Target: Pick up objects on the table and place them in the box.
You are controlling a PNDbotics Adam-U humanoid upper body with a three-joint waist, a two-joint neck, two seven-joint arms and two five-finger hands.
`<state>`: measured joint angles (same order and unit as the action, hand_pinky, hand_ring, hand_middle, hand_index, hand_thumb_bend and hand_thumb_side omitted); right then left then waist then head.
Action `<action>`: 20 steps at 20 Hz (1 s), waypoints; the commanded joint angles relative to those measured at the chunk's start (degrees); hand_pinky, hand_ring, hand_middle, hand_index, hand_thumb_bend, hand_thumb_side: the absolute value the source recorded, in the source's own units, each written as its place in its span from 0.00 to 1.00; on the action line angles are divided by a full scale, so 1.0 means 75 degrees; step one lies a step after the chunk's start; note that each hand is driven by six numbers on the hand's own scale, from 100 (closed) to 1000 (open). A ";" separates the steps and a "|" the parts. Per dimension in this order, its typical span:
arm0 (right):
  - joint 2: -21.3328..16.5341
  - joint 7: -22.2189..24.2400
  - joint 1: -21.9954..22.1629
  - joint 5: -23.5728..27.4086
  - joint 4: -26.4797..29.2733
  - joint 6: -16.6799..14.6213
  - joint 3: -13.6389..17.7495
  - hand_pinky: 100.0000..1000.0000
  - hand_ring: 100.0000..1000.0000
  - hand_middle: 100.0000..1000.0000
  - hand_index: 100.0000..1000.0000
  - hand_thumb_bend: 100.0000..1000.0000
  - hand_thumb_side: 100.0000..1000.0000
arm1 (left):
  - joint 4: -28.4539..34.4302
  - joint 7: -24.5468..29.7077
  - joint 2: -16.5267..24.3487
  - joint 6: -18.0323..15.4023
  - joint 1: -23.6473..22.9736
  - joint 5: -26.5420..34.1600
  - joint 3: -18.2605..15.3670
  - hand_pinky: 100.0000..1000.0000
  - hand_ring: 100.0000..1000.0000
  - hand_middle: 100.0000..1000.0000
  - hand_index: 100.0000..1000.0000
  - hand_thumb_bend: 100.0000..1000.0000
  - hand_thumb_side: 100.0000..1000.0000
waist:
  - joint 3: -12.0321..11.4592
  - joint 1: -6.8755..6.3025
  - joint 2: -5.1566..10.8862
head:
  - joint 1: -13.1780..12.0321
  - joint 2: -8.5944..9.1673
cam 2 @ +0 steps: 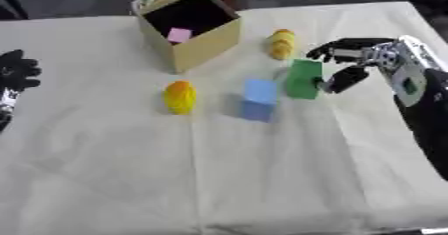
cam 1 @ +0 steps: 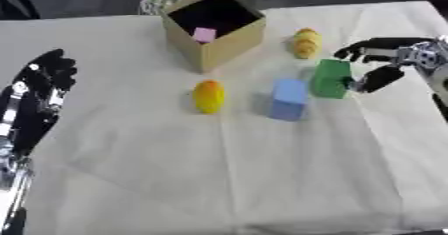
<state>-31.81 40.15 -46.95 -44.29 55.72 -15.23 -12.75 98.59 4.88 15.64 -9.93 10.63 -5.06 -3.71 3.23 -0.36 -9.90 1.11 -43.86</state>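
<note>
Left eye view: three blocks (cam 1: 288,99) (one box (cam 1: 229,39))

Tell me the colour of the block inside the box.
Pink block, best seen in the left eye view.

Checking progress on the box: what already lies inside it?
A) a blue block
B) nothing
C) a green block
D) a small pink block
D: a small pink block shows on the floor of the open box, while the blue block and green block stand on the table.

- Creased, matt white cloth covers the tabletop (cam 1: 219,179).
- Box (cam 1: 229,41) looks like plain brown cardboard.
- Green block (cam 2: 304,79) appears smooth, matt.
</note>
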 commanded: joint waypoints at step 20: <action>-0.0802 0.0017 -0.0022 0.2418 0.0982 0.0839 0.0370 0.77 0.86 0.89 1.00 0.04 0.47 | 0.0099 0.0013 0.0175 0.0002 0.0042 0.0018 -0.0014 0.75 0.76 0.71 0.88 0.16 0.62 | 0.0030 0.0118 0.0243 | -0.0019 -0.0035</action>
<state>-35.70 40.25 -45.89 -26.36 61.84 -9.10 -10.33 98.58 4.88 15.64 -9.93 10.61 -5.06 -3.72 3.46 -0.36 -9.85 1.00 -43.86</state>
